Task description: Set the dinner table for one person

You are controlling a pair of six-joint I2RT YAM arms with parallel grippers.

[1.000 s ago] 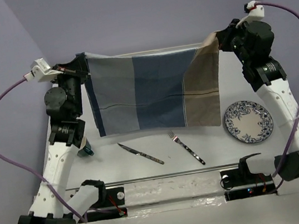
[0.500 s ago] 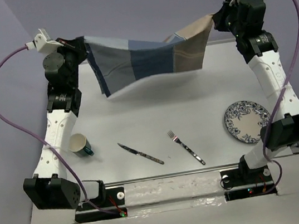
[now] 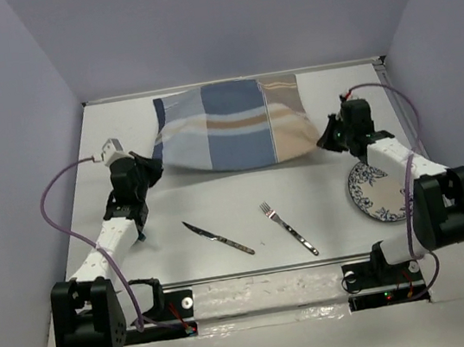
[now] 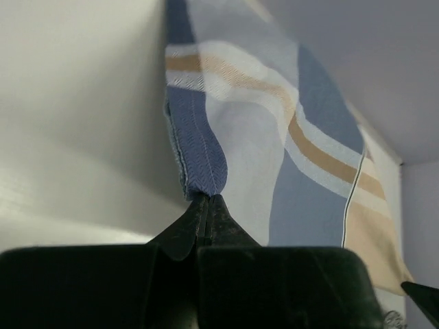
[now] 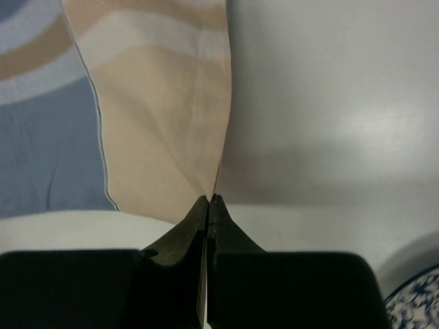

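The blue-and-tan striped cloth (image 3: 229, 126) is spread low over the far half of the white dinner table (image 3: 219, 202). My left gripper (image 3: 154, 164) is shut on its near left blue corner (image 4: 199, 171). My right gripper (image 3: 326, 139) is shut on its near right tan corner (image 5: 199, 164). The cloth sags between them, its near edge slightly off the table. A knife (image 3: 217, 238) and a fork (image 3: 288, 228) lie in front. A blue-patterned plate (image 3: 371, 196) lies at the right, partly under my right arm.
Purple side walls close in the table on the left, right and back. The cup seen earlier is hidden behind my left arm. The arm bases and a metal rail (image 3: 267, 289) line the near edge.
Both arms have come down and toward the near side, lowering the cloth from hanging high in the air to lying spread over the far half of the table.
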